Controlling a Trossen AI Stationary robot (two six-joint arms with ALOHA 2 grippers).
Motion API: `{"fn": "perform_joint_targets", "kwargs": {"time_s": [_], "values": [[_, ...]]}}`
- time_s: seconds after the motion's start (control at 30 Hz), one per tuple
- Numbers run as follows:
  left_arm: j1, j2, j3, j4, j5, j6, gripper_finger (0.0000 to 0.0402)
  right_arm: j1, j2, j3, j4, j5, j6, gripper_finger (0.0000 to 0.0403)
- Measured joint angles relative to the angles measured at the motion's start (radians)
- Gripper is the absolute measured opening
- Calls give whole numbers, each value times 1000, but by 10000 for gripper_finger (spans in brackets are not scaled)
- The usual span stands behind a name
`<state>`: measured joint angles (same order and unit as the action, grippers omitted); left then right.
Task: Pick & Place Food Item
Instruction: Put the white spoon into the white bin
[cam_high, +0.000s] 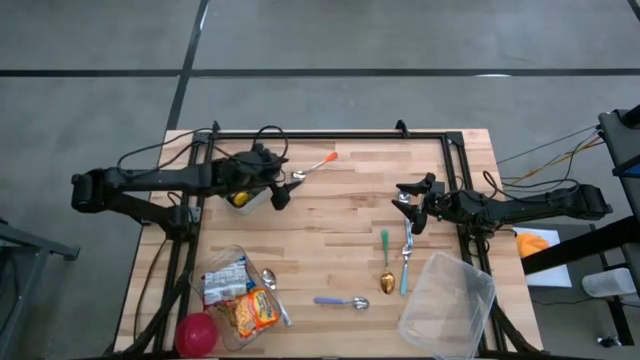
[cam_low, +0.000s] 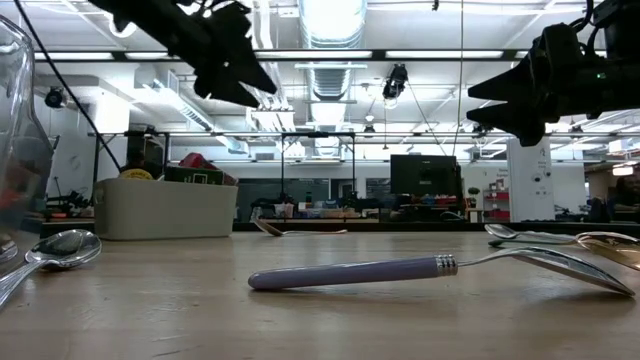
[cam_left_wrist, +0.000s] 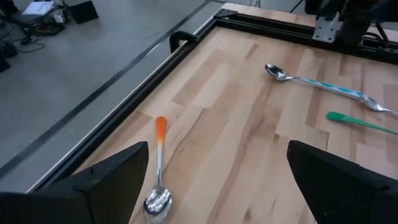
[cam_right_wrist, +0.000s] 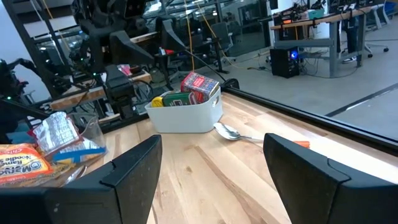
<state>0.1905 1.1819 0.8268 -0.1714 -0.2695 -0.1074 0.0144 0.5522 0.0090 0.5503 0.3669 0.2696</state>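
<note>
orange-handled spoon (cam_high: 318, 165), white bin (cam_right_wrist: 185, 112), red ball (cam_high: 197, 333)

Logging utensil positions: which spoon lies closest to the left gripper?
The orange-handled spoon, just beside the left gripper near the table's far edge; the other spoons lie farther away.

Table layout
Bin (cam_high: 250, 197) at back left, spoon (cam_high: 313, 167) beside it; packets (cam_high: 240, 297) front left; tub (cam_high: 448, 305) front right, spoons (cam_high: 395, 262) between

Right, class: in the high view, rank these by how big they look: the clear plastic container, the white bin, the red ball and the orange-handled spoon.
1. Clear plastic container, clearly the largest.
2. Red ball.
3. White bin, partly hidden under the left arm, so its place against the ball is unsure.
4. Orange-handled spoon, long but thinnest.
</note>
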Motion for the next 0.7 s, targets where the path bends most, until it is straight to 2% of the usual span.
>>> {"fn": "perform_joint_targets", "kwargs": {"time_s": [0.2, 0.43, 0.7], "values": [[-10, -89, -83, 91, 41, 22, 383, 0, 0, 0, 0, 0, 0, 276], [-15, -274, -173, 112, 231, 135, 383, 0, 0, 0, 0, 0, 0, 276], [-15, -505, -290, 229, 244, 111, 383, 0, 0, 0, 0, 0, 0, 276]]}}
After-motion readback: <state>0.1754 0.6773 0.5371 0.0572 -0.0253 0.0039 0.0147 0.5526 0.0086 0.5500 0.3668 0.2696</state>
